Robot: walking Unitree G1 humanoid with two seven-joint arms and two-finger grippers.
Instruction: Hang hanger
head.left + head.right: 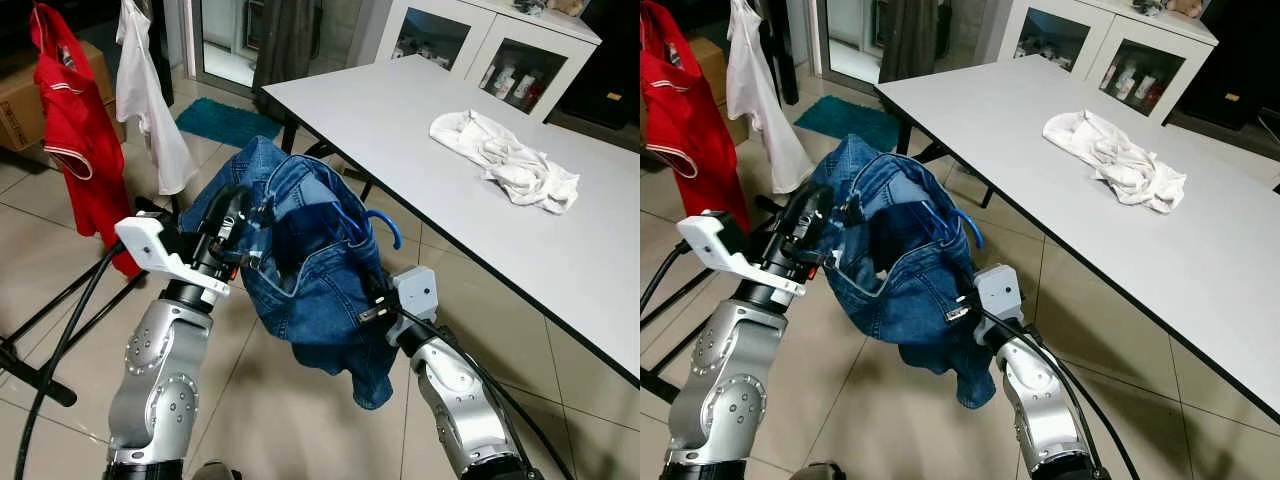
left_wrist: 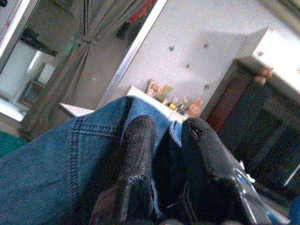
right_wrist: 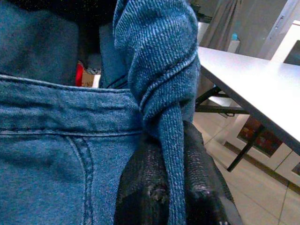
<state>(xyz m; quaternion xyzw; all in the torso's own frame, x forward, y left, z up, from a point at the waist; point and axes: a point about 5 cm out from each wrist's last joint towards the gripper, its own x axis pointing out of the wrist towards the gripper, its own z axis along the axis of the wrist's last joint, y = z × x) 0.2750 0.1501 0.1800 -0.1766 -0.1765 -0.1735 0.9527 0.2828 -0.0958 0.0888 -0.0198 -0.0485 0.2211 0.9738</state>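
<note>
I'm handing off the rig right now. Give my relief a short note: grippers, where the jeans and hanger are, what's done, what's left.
Left gripper: shut on the jeans.
Right gripper: shut on the jeans, denim pinched between its fingers.
Blue hanger: inside the jeans, hook poking out.
Done: jeans held up between both arms, beside the table.
Left: hang them; red garment hangs to the left.

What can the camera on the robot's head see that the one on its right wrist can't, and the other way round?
The left eye view takes in the wider room: the red garment and white garment hanging at the left, the crumpled white cloth on the table, the blue hanger hook poking out of the denim, and the left gripper. The right wrist view shows up close a strip of denim clamped between the right gripper fingers, plus stitched seams. Both show the denim garment and the white table.
</note>
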